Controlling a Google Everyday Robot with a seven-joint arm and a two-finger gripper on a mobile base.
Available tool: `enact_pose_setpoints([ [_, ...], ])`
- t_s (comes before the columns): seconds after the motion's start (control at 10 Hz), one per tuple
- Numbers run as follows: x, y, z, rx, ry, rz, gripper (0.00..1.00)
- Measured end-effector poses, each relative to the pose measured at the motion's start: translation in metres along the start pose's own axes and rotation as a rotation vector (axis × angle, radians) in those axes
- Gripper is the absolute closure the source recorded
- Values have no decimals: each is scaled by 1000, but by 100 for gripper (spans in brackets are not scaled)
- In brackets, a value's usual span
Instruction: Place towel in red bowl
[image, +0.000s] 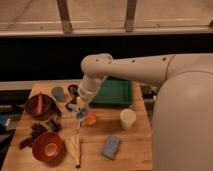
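Wooden table (135, 152) seen from above and slightly in front, with a dark wall and a pale window frame behind it. A white robot arm (135, 67) reaches in from the right, bends near the middle of the table's far edge and points downward.

Its gripper (81, 112) hangs well above the middle of the table, left of centre, with the fingers closed together. The view is soft there, but the towel can be made out between them. Just beside the gripper, to its right, a small orange object (90, 119) sits on the wood.

The towel (58, 93), a small grey-blue cloth as far as the blur allows, hangs below the closed fingers. It is to the right of a maroon bowl (40, 106) with an orange stick (39, 102) in it. The towel is held by the gripper.

The red bowl (48, 147), glossy orange-red with a paler centre, stands near the near left corner, well apart from the towel.

A green tray (115, 93) lies by the far edge, partly behind the arm. A white cup (127, 118) stands upright right of centre. A blue rectangular piece (110, 147) lies flat near the near edge. A pale yellow strip (75, 145) lies between that piece and the red bowl. A dark cluster (32, 135) of small round things sits by the left edge.
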Motion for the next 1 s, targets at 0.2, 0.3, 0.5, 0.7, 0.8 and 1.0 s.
enact_pose_setpoints([
  [0.2,-24,29,6,-53,-12,-78,100],
  [0.3,-25,30,6,-55,-11,-80,100],
  [0.5,-23,27,5,-52,-11,-75,100],
  [0.7,-23,27,5,-57,-6,-76,100],
  [0.8,-24,28,7,-62,9,-92,100],
  [1.0,-33,45,24,-96,40,-146,100],
])
